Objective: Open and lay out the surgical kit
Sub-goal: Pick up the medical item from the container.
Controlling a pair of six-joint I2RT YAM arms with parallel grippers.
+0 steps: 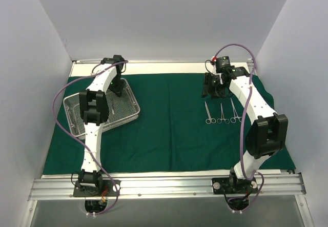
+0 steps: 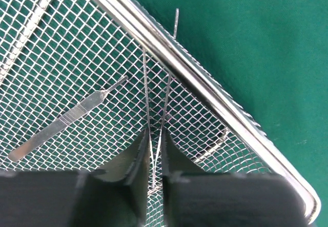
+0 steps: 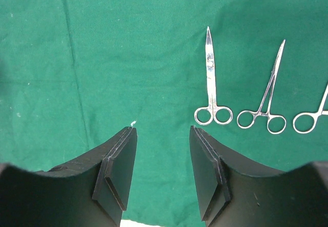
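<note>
Tweezers (image 2: 147,99) sit pinched in left end effector (image 2: 155,141) inside mesh tray (image 2: 205,85); right end effector (image 3: 163,135) gapes empty above green cloth (image 3: 77,58).

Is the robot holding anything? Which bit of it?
The left gripper has its jaws pinching the tweezers in the mesh tray, where their two arms come together. The right gripper holds nothing.

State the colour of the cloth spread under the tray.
The cloth is plain dark green, no pattern; the right wrist view shows it best.

The third clamp (image 3: 316,114) runs off the right edge.
</note>
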